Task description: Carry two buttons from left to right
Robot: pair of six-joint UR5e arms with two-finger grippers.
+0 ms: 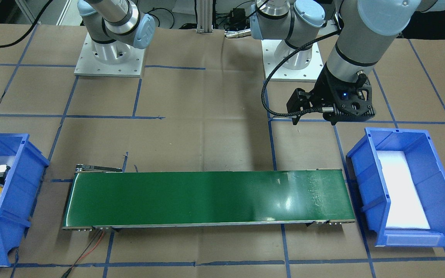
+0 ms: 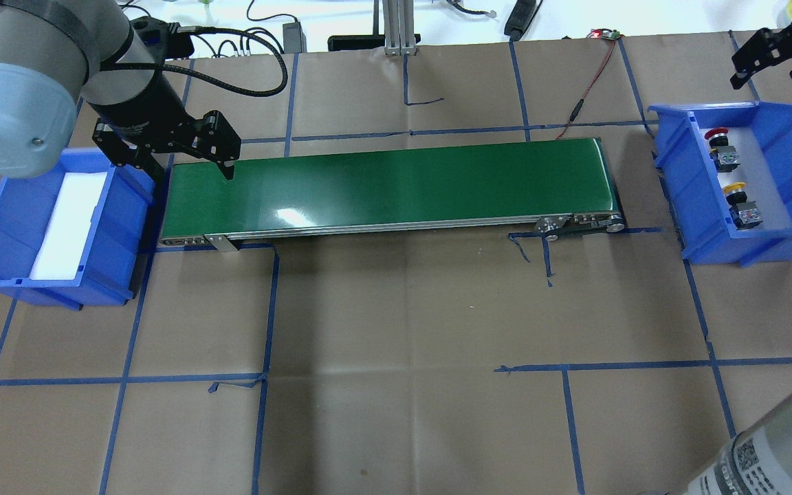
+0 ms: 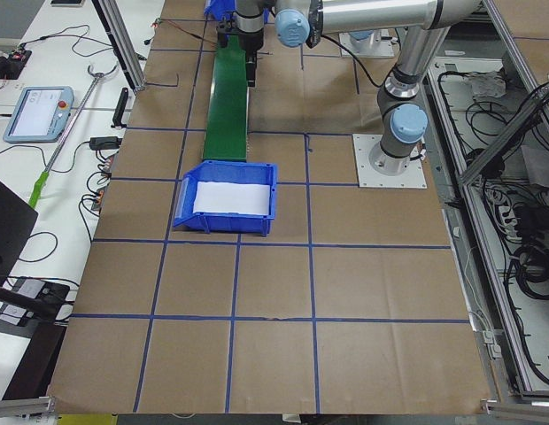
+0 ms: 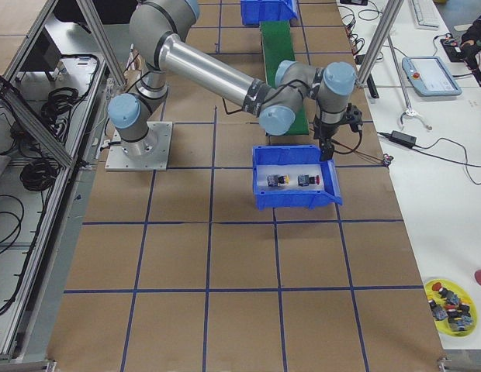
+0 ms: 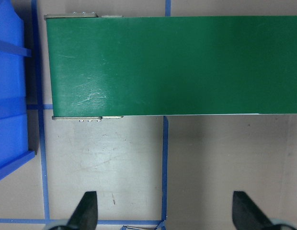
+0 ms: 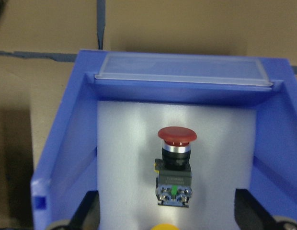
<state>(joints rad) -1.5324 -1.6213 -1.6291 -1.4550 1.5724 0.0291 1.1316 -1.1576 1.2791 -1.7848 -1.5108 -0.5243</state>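
Note:
The two buttons lie on white foam in the blue bin (image 2: 784, 148) on my right. The red-capped button (image 2: 716, 135) lies toward the far end and the yellow-capped button (image 2: 735, 188) nearer me. My right gripper (image 2: 767, 77) is open and empty, high over the bin's far end. In the right wrist view the red button (image 6: 176, 163) lies between its fingers (image 6: 86, 213), and the yellow cap (image 6: 163, 226) shows at the bottom edge. My left gripper (image 2: 190, 165) is open and empty, above the table at the left end of the green conveyor belt (image 2: 396, 185).
A second blue bin (image 2: 117, 206) with only white foam in it stands beyond the belt's left end. The belt lies between the two bins. A red wire (image 2: 592, 75) runs from the belt's right end to the table's far edge. Blue tape lines grid the brown table.

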